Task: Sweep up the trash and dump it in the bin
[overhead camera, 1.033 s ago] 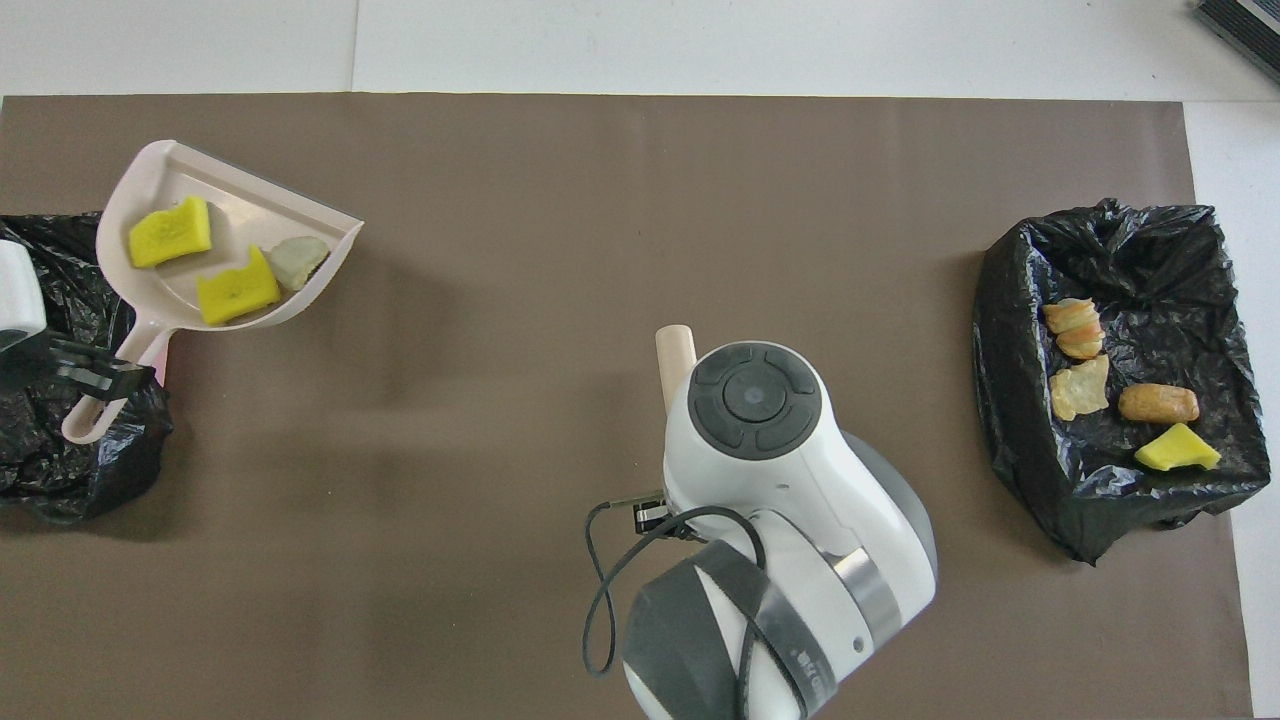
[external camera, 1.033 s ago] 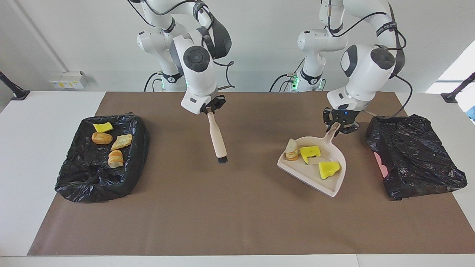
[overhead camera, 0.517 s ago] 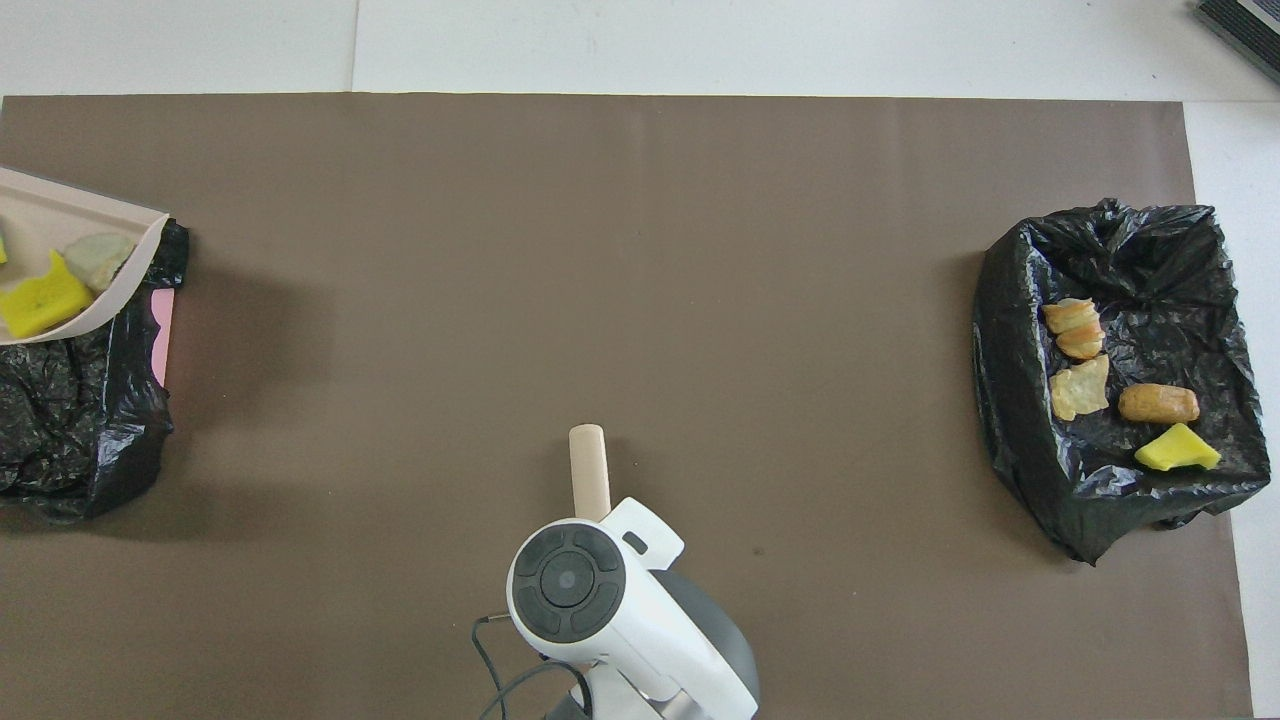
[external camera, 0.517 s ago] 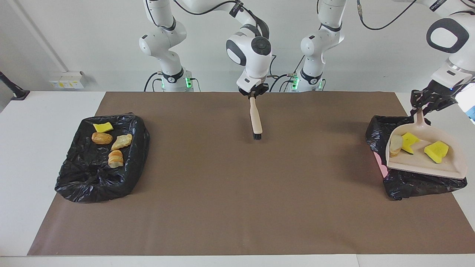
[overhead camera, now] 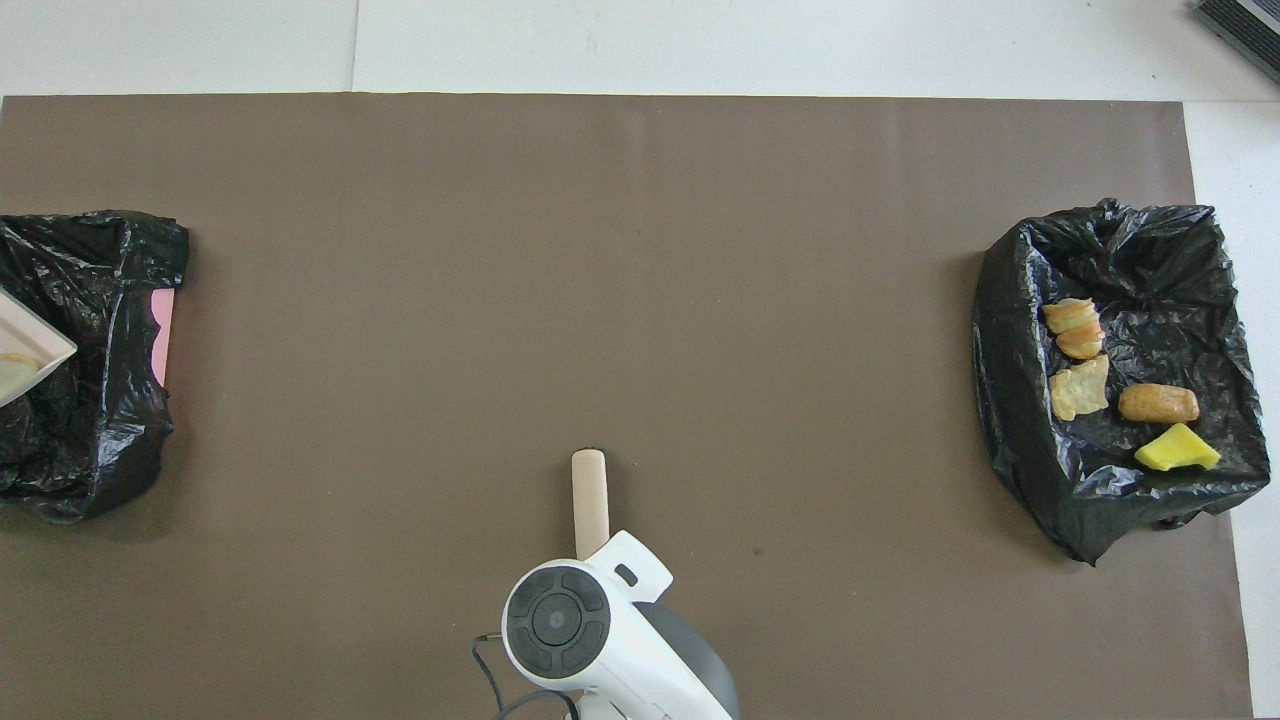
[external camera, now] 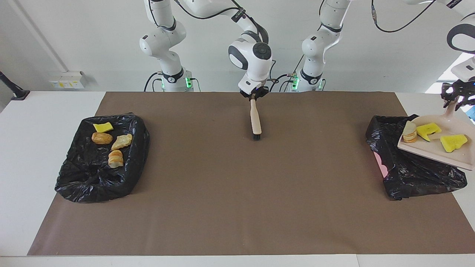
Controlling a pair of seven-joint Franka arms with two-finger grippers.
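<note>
**Inspector:** Since the earlier frame, the left pincer [external camera: 457,99] has carried the pale pink dustpan [external camera: 438,151] up and outward; it now hangs tilted over the black-lined bin [external camera: 412,174] at the left arm's end of the tabletop [external camera: 237,207]. In the overhead view only a corner of the pan [overhead camera: 30,350] shows. The right pincer [external camera: 254,97] has drawn back toward the robots with the brush [external camera: 255,119].

**Clerk:** State of the pincers?

**Inspector:** Left pincer clamped on the dustpan's handle. Right pincer clamped on the top of the brush handle, which hangs down with its dark bristles at or just above the brown mat [external camera: 237,178]; contact cannot be confirmed.

**Clerk:** And the trash?

**Inspector:** Three pieces lie in the dustpan: two yellow chunks [external camera: 428,129] and one tan layered lump [external camera: 409,132] at the pan's edge toward the table's middle. Four more lie in the second black-lined bin [external camera: 74,178] at the right arm's end: one yellow chunk [external camera: 102,127] nearest the robots, then three brown bread-like lumps [external camera: 102,138].
</note>
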